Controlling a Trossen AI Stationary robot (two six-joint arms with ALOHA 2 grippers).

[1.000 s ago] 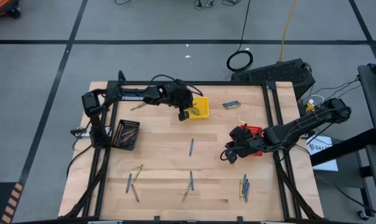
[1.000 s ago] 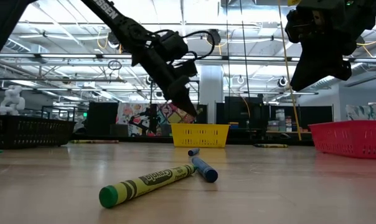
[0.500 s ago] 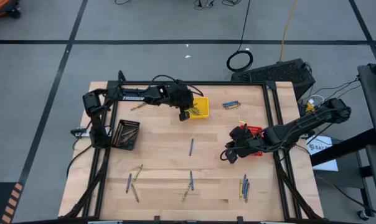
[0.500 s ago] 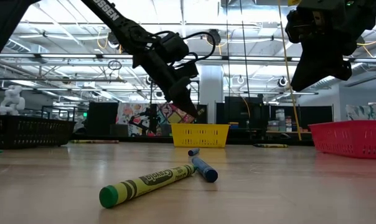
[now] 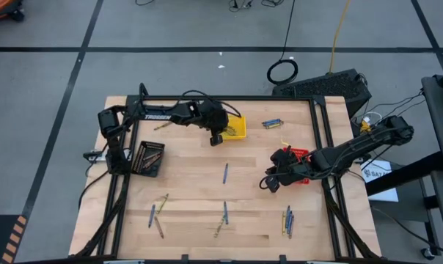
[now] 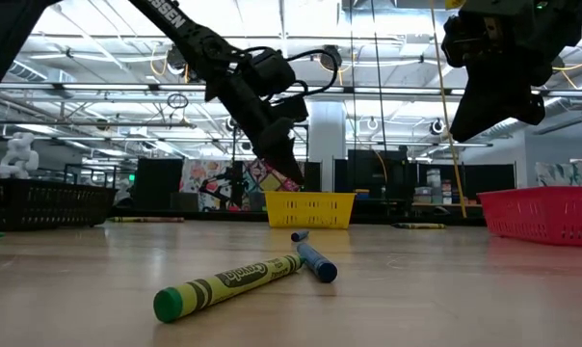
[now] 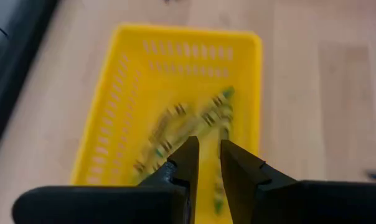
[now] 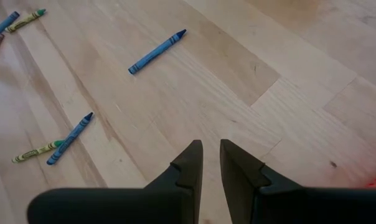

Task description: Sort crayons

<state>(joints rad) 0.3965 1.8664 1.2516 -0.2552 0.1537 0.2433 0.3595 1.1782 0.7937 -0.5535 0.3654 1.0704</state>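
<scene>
**Yellow tray takes its crayons as sorting goes on**

Yellow plastic, slotted at the sides, marked the centre of the work: the yellow tray [image 5: 237, 126] sat at the far edge of the wooden table [image 5: 192, 192], with several yellow crayons [image 7: 188, 124] lying loose inside it. The left gripper [image 5: 216, 136] hung just above the tray's near-left rim, its two dark fingers [image 7: 187, 163] a narrow gap apart with nothing between them.

To the right of the yellow tray and nearer the front, the right gripper [image 5: 270, 182] hovered over bare wood beside the red tray [image 5: 293, 155]; its fingers [image 8: 189, 163] also stood slightly parted and empty. A black tray [image 5: 147, 158] sat well to the left of the yellow tray, with brown sticks showing inside.

Unsorted crayons lay scattered. A blue crayon [image 5: 225, 173] rested alone in front of the yellow tray. Farther forward lay a blue and yellow pair [image 5: 223, 217], a small cluster [image 5: 157, 215] toward the front left, and another cluster [image 5: 287, 219] toward the front right. Three more crayons [image 5: 272, 122] lay just right of the yellow tray.
</scene>
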